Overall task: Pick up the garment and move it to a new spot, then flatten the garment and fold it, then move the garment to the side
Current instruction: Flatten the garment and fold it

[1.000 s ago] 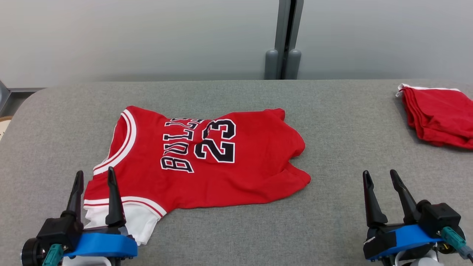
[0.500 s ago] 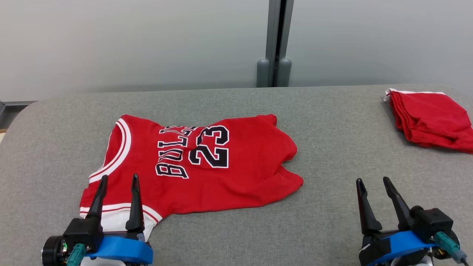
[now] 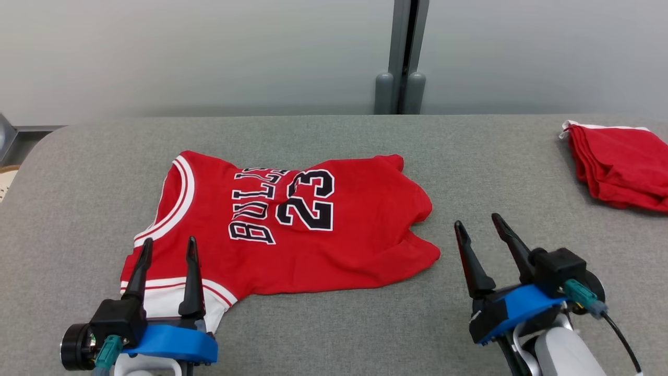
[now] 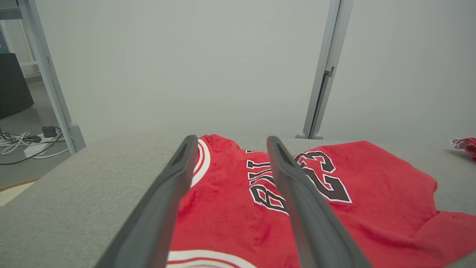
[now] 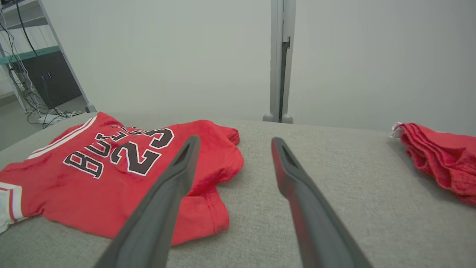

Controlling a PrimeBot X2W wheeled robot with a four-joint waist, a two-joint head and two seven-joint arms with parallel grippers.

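Observation:
The garment (image 3: 292, 224) is a red jersey with white trim and "BULLS 23" in black. It lies spread on the grey table (image 3: 334, 324), left of centre, collar to the left and rumpled hem to the right. My left gripper (image 3: 169, 240) is open, its fingers over the jersey's near left corner by the white-trimmed armhole. In the left wrist view the left gripper (image 4: 231, 138) points across the jersey (image 4: 372, 178). My right gripper (image 3: 477, 219) is open and empty, just right of the hem. The right wrist view has the right gripper (image 5: 235, 139) beside the jersey (image 5: 74, 178).
A folded red cloth (image 3: 621, 167) with a white edge lies at the table's far right, also seen as the red cloth (image 5: 442, 156) in the right wrist view. A grey post (image 3: 401, 57) stands behind the table against the pale wall. Cables lie on the floor (image 4: 26, 143) to the left.
The right gripper has moved left and forward, close to the jersey's hem. The left gripper shifted right, over the jersey's near left corner. The head camera swung meanwhile; the jersey lies as before.

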